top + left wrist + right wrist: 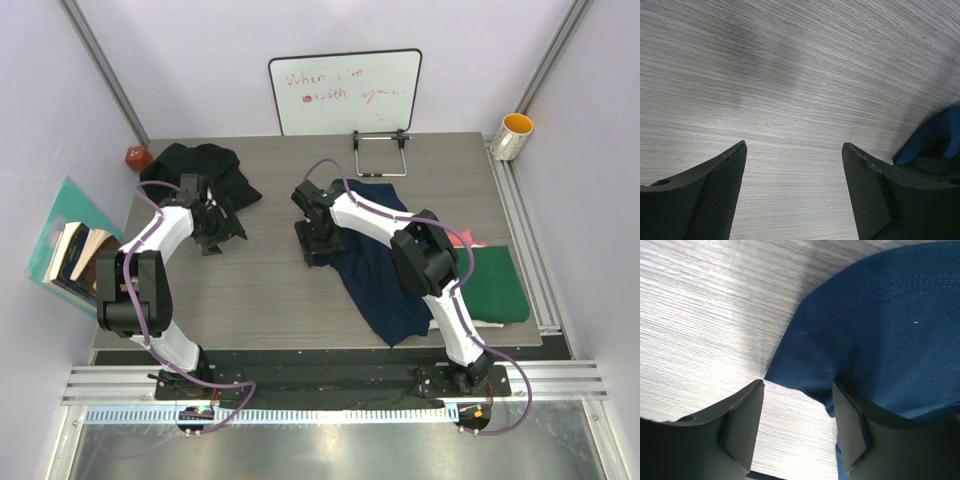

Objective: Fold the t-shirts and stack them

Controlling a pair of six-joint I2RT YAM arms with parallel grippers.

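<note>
A navy blue t-shirt [385, 275] lies spread in the middle right of the table. My right gripper [314, 246] is at its left edge. In the right wrist view the gripper [797, 385] stands open, with a hemmed corner of the navy shirt [880, 325] just past the fingertips, the right finger lying on cloth and bare table in the gap. A black t-shirt [205, 168] sits crumpled at the back left. My left gripper [217, 236] is just in front of it, open [794, 145] over bare table. A folded dark green t-shirt [500, 285] lies at the right, with a pink-red edge [470, 243] showing beside it.
A whiteboard [345, 90] with red writing leans on the back wall, with a wire stand [380, 140] in front of it. A white mug [512, 135] stands at the back right, a small red object [137, 157] at the back left, and books [75, 255] off the table's left edge.
</note>
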